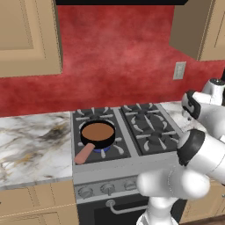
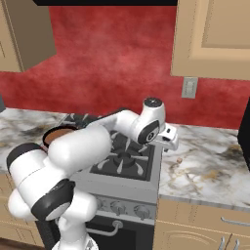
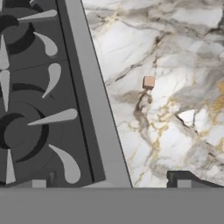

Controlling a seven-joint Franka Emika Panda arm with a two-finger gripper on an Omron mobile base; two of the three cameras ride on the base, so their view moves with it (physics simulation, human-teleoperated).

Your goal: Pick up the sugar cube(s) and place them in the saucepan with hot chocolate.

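The saucepan with hot chocolate (image 1: pixel 97 134) is a small black pan of brown liquid on the stove's front left burner, its pink handle (image 1: pixel 84 153) pointing toward the front. In the right base view the pan (image 2: pixel 57 133) is partly hidden behind my arm. A small tan sugar cube (image 3: pixel 149 82) lies on the marble counter right of the stove, seen as a speck (image 2: pixel 179 159) from the base. My gripper (image 3: pixel 111 183) is open and empty, hovering over the stove's right edge (image 2: pixel 169 141), apart from the cube.
The black stove (image 1: pixel 145 132) with grated burners has knobs (image 2: pixel 129 210) along its front. Marble counter (image 1: pixel 30 145) runs on both sides. Wooden wall cabinets (image 2: pixel 215 34) hang overhead, a wall outlet (image 2: pixel 189 88) sits on the red backsplash, and a dark object (image 2: pixel 245 132) stands at far right.
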